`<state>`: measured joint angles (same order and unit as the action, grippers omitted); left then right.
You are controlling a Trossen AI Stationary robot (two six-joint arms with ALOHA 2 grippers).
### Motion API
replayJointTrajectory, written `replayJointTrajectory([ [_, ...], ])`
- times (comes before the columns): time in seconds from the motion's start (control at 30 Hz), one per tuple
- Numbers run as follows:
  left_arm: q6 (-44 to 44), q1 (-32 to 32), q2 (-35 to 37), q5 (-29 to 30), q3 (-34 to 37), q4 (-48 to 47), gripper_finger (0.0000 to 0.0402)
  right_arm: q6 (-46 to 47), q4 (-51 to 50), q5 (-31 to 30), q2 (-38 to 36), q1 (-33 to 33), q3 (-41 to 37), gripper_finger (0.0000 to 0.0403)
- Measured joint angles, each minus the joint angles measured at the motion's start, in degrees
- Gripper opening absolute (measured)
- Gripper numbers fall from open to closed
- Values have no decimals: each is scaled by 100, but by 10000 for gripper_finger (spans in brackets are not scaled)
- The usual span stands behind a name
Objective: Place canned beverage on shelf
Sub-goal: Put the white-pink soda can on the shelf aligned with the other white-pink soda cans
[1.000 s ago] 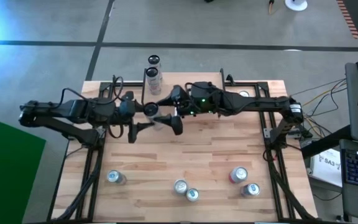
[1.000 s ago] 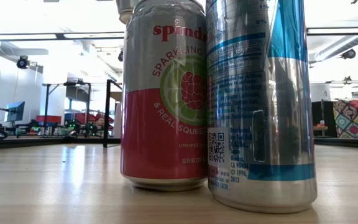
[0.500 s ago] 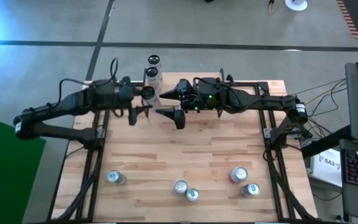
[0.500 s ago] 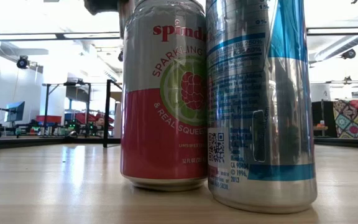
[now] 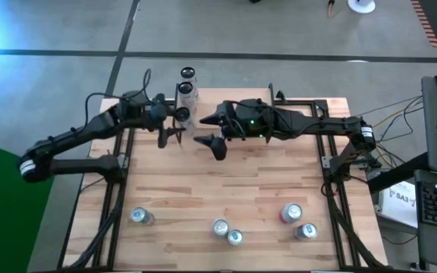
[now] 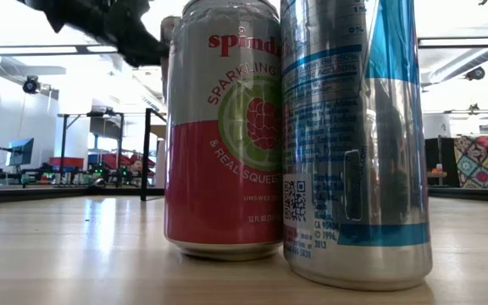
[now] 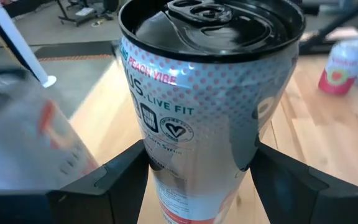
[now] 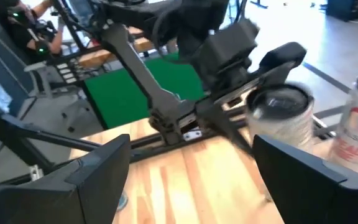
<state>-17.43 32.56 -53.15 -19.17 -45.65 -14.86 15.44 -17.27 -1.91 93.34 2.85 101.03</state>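
Can [image 7: 210, 112] between left gripper [image 7: 197, 171] jaws

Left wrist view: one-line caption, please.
Left gripper holds a peach-flavoured can upright between its fingers above the wooden table.

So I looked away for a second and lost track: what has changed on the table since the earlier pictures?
The left gripper, shut on the can, has carried it from mid-table toward the far edge, up to the two cans on the shelf. The right gripper, open and empty, has drawn back slightly to its own side. The five cans along the near edge have not moved.
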Motion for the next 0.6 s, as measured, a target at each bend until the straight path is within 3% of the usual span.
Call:
replayJointTrajectory([
  [0.23,-72,158,-8,212,564,648,242,-1,-5,-198,0,4,0,327],
  [0.6,-96,516,-413,69,200,523,242,-33,-7,-267,0,17,0,327],
])
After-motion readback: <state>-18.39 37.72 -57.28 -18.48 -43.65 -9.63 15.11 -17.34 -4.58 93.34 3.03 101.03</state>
